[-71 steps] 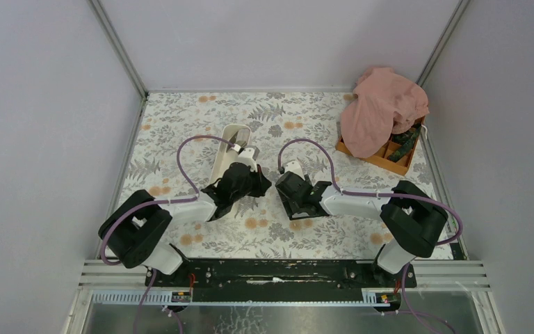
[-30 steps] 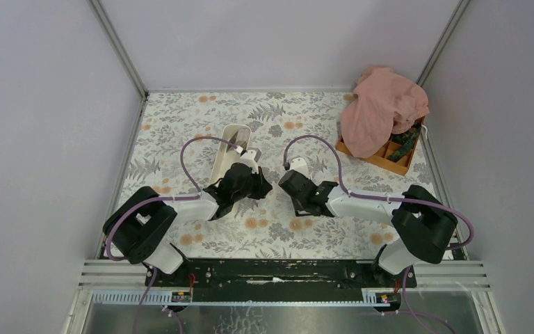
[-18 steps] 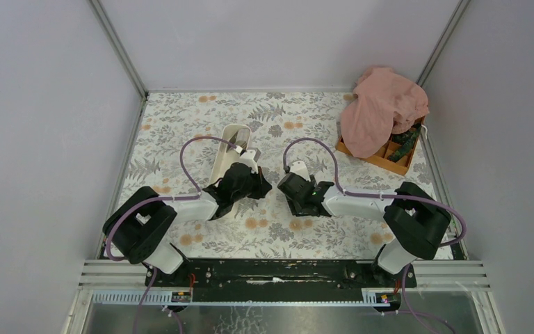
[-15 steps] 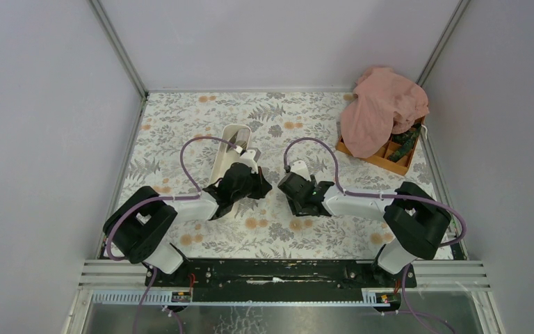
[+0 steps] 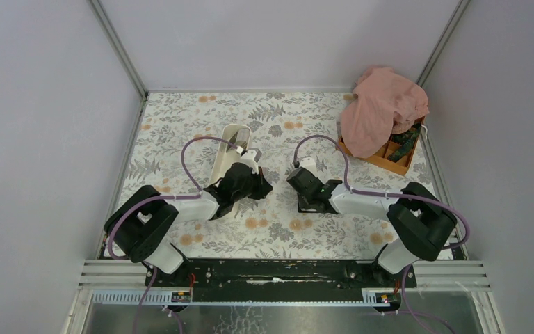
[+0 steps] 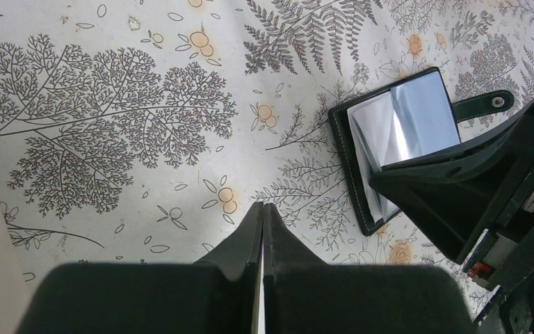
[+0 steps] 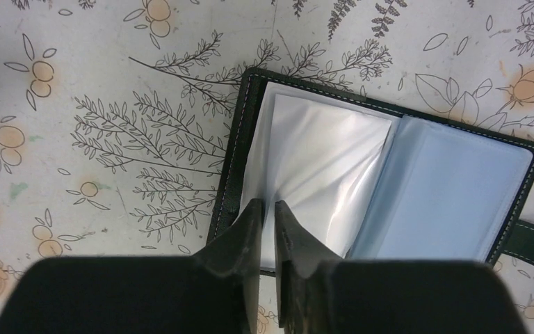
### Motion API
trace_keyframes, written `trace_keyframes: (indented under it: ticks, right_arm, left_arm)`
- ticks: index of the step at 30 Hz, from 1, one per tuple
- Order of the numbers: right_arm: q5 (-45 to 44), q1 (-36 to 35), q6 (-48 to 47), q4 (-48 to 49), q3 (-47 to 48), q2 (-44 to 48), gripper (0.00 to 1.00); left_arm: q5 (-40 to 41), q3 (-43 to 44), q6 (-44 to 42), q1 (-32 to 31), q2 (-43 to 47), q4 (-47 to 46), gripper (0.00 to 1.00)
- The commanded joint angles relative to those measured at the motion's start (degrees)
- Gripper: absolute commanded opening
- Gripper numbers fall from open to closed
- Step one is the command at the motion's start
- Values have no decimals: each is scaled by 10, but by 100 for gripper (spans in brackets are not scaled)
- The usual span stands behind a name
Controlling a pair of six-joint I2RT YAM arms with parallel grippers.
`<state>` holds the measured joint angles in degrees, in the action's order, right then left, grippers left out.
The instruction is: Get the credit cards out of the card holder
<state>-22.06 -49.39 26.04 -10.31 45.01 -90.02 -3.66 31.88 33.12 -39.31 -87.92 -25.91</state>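
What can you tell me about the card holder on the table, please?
The card holder is a small black, leather-like folder with pale stitching round its edge, lying open on the floral table cover. Inside are glossy, clear plastic sleeves; those on one half are creased and bulge up. A strap with a snap stud sticks out from one side. No card shows clearly. The right tool sits at the edge of the bulging sleeves; whether it pinches them I cannot tell.
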Motion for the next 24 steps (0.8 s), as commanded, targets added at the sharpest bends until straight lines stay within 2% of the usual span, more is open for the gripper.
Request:
trace_keyframes:
  ticks: [1, 3, 5, 11, 24]
  right_arm:
    - [35, 14, 10, 5, -25, 5, 9]
    - [38, 16, 11, 7, -27, 5, 2]
    - [42, 17, 11, 11, -28, 8, 0]
    - [49, 18, 10, 15, -26, 28, 0]
    - [88, 33, 16, 18, -39, 145, 0]
  left_arm:
    - [-3, 14, 4, 4, -8, -20, 0]
    - [-4, 15, 4, 4, -8, -20, 0]
    - [-5, 14, 4, 4, -8, -20, 0]
    - [-5, 15, 4, 3, -8, -19, 0]
    - [-30, 19, 8, 4, -9, -30, 0]
